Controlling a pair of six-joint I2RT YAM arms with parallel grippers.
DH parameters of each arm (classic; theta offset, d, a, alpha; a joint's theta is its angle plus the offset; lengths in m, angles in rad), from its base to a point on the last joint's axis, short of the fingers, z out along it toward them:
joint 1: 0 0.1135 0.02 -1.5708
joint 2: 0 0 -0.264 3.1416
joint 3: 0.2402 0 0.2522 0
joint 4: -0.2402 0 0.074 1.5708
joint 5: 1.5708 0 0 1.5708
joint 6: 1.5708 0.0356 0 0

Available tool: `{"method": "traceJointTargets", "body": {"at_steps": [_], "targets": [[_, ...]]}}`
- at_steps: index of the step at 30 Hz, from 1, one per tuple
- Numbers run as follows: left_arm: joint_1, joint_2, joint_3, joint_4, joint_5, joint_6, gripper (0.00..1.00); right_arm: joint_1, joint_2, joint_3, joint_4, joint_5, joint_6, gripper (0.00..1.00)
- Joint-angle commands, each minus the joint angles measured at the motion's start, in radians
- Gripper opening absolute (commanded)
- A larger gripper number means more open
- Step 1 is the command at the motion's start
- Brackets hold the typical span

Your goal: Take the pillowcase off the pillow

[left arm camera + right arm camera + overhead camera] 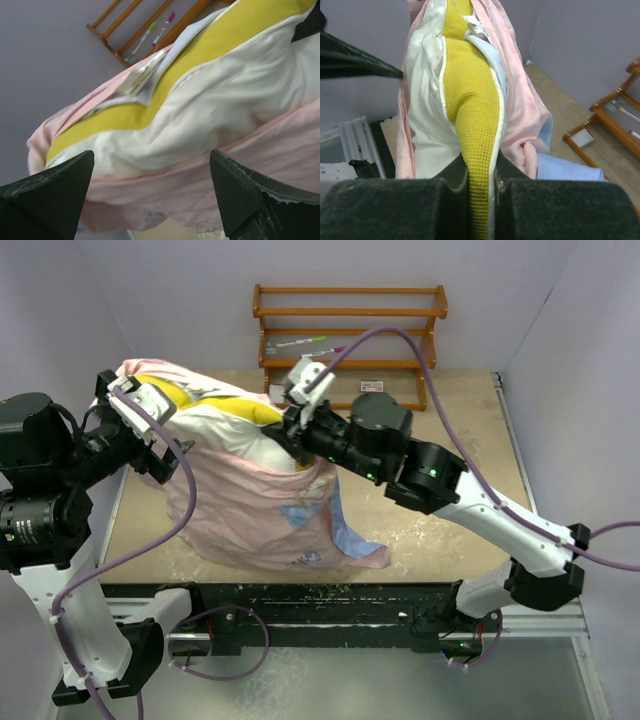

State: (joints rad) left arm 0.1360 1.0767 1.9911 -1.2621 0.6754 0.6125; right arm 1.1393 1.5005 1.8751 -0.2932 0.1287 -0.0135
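Puffy cream-white pillow (245, 435) inside thin pink inside-out pillowcase (245, 525) is filling the left half of the tan wooden tabletop (475, 420); black right arm (440, 478) is crossing the middle; brown wooden rack (350, 335) is blocking the back edge. Right side is lying open.

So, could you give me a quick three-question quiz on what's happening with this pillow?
1. True or false: the right pincer is clamped on the yellow band of the pillow.
2. Which colour is the turned-out inside of the pillowcase? A green, B pale pink, C black.
3. Fill in: the left pincer is ____ (open or shut).
Key: 1 true; 2 B; 3 open.
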Motion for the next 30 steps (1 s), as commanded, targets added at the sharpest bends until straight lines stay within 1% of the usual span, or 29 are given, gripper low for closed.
{"method": "traceJointTargets", "body": {"at_steps": [1, 3, 4, 7, 9, 13, 15, 18, 21, 23, 27, 28, 29, 30], "targets": [[-0.003, 0.040, 0.047, 0.029, -0.122, -0.045, 1.00, -0.060, -0.193, -0.169, 0.182, 0.014, -0.033, 0.00], [-0.003, 0.046, 0.032, 0.077, -0.209, -0.032, 1.00, -0.078, -0.258, -0.237, 0.188, 0.021, -0.045, 0.00], [-0.003, 0.050, 0.036, 0.083, -0.226, -0.023, 1.00, -0.085, -0.288, -0.272, 0.182, 0.029, -0.051, 0.00], [-0.003, 0.059, 0.069, 0.075, -0.206, -0.015, 0.99, -0.093, -0.365, -0.329, 0.169, 0.032, -0.081, 0.00], [-0.003, 0.073, 0.092, 0.090, -0.202, -0.045, 1.00, -0.095, -0.424, -0.360, 0.191, 0.001, -0.109, 0.00], [-0.003, 0.133, 0.143, 0.148, -0.228, -0.131, 0.91, -0.095, -0.447, -0.329, 0.183, -0.021, -0.143, 0.00], [-0.003, 0.166, 0.175, 0.146, -0.196, -0.167, 0.86, -0.094, -0.437, -0.299, 0.171, -0.054, -0.165, 0.00], [-0.003, 0.209, 0.221, 0.105, -0.096, -0.208, 0.82, -0.095, -0.424, -0.269, 0.158, -0.078, -0.172, 0.00], [-0.003, 0.213, 0.225, 0.080, -0.023, -0.201, 0.78, -0.093, -0.415, -0.258, 0.144, -0.086, -0.177, 0.00], [-0.003, 0.211, 0.211, 0.071, -0.027, -0.178, 0.70, -0.094, -0.420, -0.262, 0.143, -0.085, -0.180, 0.00], [-0.003, 0.203, 0.169, 0.068, -0.097, -0.124, 0.44, -0.096, -0.435, -0.264, 0.146, -0.086, -0.185, 0.00], [-0.003, 0.195, 0.152, 0.075, -0.107, -0.114, 0.39, -0.095, -0.438, -0.262, 0.145, -0.090, -0.185, 0.00], [-0.003, 0.188, 0.132, 0.084, -0.115, -0.110, 0.37, -0.095, -0.440, -0.258, 0.142, -0.096, -0.185, 0.00], [-0.003, 0.179, 0.110, 0.095, -0.119, -0.109, 0.38, -0.095, -0.440, -0.254, 0.140, -0.104, -0.182, 0.00]]}}
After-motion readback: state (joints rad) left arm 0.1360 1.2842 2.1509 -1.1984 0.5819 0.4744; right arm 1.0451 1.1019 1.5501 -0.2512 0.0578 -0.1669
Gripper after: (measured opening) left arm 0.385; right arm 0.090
